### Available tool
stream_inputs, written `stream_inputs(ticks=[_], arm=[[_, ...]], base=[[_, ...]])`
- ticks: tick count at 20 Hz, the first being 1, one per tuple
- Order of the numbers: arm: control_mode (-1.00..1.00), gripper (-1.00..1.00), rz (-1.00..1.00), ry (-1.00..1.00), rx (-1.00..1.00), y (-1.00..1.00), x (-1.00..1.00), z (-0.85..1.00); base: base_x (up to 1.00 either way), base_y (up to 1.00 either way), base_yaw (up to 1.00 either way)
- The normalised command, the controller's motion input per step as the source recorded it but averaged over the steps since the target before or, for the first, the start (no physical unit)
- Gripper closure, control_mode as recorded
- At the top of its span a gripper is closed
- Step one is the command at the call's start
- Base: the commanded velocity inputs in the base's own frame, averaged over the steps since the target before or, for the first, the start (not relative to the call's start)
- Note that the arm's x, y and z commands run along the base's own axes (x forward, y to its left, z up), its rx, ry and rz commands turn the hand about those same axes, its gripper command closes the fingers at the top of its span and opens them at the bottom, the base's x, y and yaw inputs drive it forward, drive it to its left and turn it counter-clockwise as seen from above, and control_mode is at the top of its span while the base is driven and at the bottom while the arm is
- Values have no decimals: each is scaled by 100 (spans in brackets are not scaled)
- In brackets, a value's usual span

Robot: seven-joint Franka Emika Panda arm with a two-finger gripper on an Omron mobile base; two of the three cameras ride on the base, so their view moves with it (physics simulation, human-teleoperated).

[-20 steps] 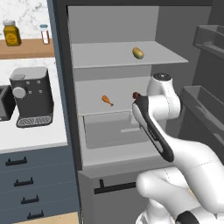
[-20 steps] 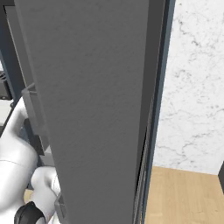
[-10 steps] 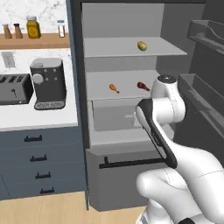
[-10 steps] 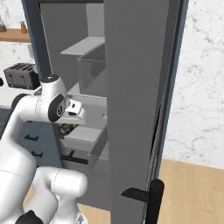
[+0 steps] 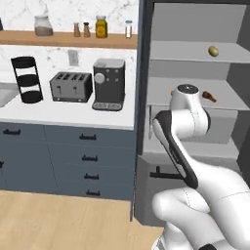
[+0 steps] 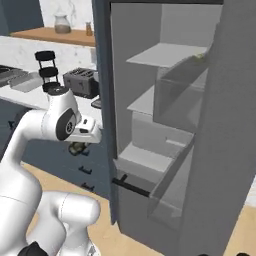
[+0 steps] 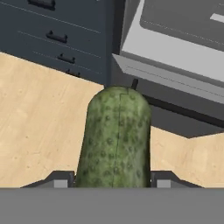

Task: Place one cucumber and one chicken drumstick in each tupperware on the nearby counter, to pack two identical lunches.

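Claw (image 7: 113, 181) half-open, clamped on cucumber (image 7: 116, 138), above floor

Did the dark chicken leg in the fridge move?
No. The chicken drumstick still lies on the same middle fridge shelf; the camera shifted, not it.

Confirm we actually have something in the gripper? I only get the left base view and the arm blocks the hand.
Observer: Yes. In the hand view the gripper is shut on the cucumber, which sticks out past the fingertips.
Operator: Where is the hand pointing?
Observer: Downward: wooden floor and the fridge's closed drawer lie beyond the cucumber.
Operator: Is the hand in the fridge?
Observer: No. The right base view shows the gripper in front of the counter drawers, left of the fridge.
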Motion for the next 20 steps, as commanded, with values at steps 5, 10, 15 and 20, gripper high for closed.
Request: stream_inputs(ticks=[5,10,15,20], arm=[[100,100,0,0,0,0,0,0],[100,100,0,0,0,0,0,0],[100,100,0,0,0,0,0,0],[100,100,0,0,0,0,0,0]], base=[[5,35,52],[46,76,39],[82,91,20],[100,84,12]])
